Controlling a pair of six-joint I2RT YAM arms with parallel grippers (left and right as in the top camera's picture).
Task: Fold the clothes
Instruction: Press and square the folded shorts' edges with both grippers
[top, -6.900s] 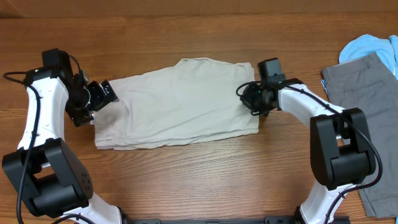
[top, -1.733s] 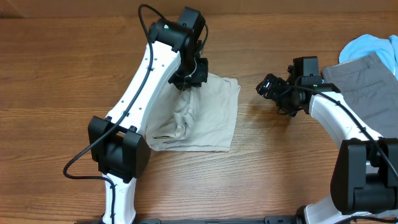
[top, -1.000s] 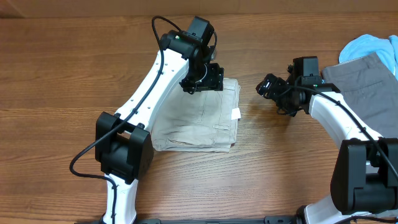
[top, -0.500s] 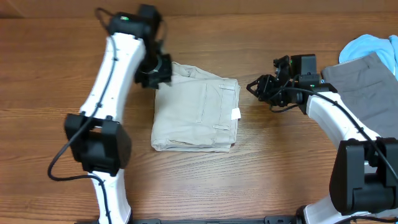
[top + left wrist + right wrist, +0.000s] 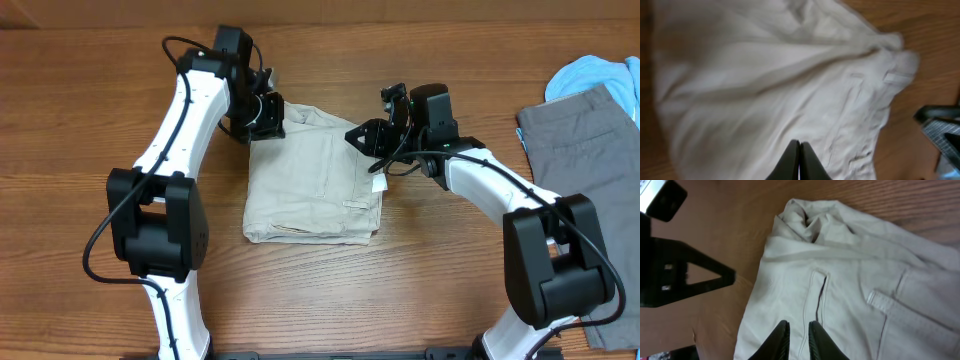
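Note:
The beige shorts [image 5: 315, 185] lie folded into a compact rectangle at the middle of the table, with a small white label at their right edge. My left gripper [image 5: 266, 115] sits at their upper left corner. In the left wrist view its jaws [image 5: 799, 145] are shut with nothing between them, just over the cloth [image 5: 765, 85]. My right gripper [image 5: 366, 135] is at the upper right corner. Its jaws [image 5: 798, 330] stand a narrow gap apart above the shorts' seam [image 5: 865, 290], holding nothing.
Grey shorts [image 5: 580, 150] lie flat at the right edge of the wooden table [image 5: 320, 290], with a light blue garment [image 5: 600, 75] behind them. Both arms reach over the table's far half.
The shorts went from spread out to folded. My left gripper swung from their left end to their top left and shut. My right gripper moved left to the shorts and opened a little.

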